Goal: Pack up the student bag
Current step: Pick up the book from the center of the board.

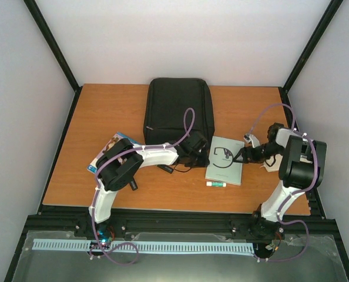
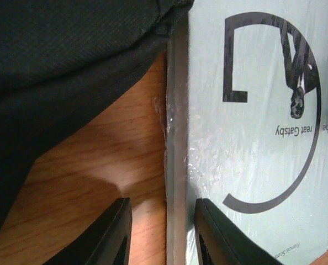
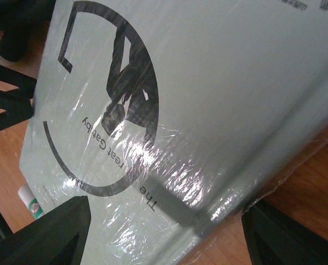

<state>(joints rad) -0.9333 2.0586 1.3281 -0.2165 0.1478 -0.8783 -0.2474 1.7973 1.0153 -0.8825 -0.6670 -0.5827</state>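
Note:
The student bag (image 1: 179, 111), a large black backpack, lies flat at the back middle of the table; its fabric fills the upper left of the left wrist view (image 2: 59, 66). A pale green shrink-wrapped book, "The Great Gatsby" (image 1: 225, 160), lies just right of the bag's near end. My left gripper (image 1: 195, 150) is open at the book's left edge (image 2: 178, 165), one finger (image 2: 111, 234) over the table and the other (image 2: 219, 237) over the cover. My right gripper (image 1: 245, 154) is open wide at the book's right edge (image 3: 169, 99), its fingers (image 3: 48, 232) apart on either side.
A colourful book (image 1: 113, 144) lies on the left, partly under my left arm. A small white and green tube (image 1: 216, 184) lies in front of the green book, also in the right wrist view (image 3: 28, 201). A whitish tag (image 1: 272, 166) sits by the right arm.

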